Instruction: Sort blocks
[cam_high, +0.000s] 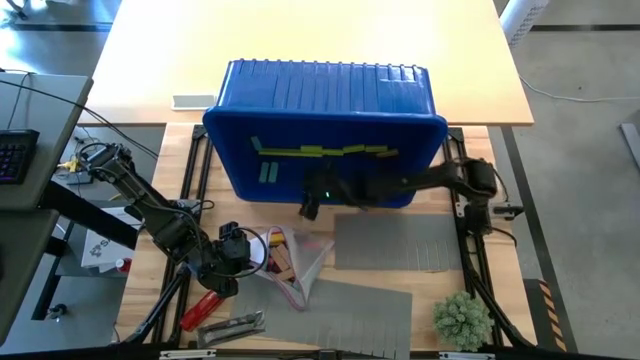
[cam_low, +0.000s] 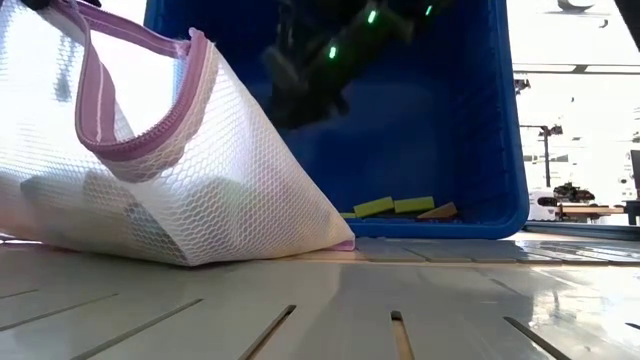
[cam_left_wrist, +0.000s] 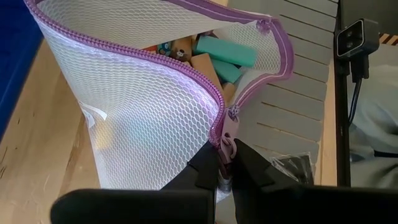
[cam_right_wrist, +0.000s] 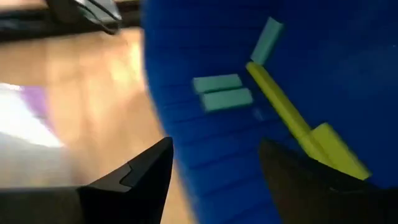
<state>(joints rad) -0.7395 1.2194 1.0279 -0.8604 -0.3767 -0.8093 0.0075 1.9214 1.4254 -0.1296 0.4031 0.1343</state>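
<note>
Right gripper (cam_right_wrist: 214, 180) open over the blue plastic bin (cam_right_wrist: 348, 74)

Inside the bin, two teal rectangular blocks (cam_right_wrist: 222, 92) lie side by side; a third teal block (cam_right_wrist: 266, 41) sits at their one o'clock, and a row of lime yellow-green blocks (cam_right_wrist: 305, 134) runs toward four o'clock.

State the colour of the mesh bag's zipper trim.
Purple on the mesh bag; left wrist view shows it best.
</note>
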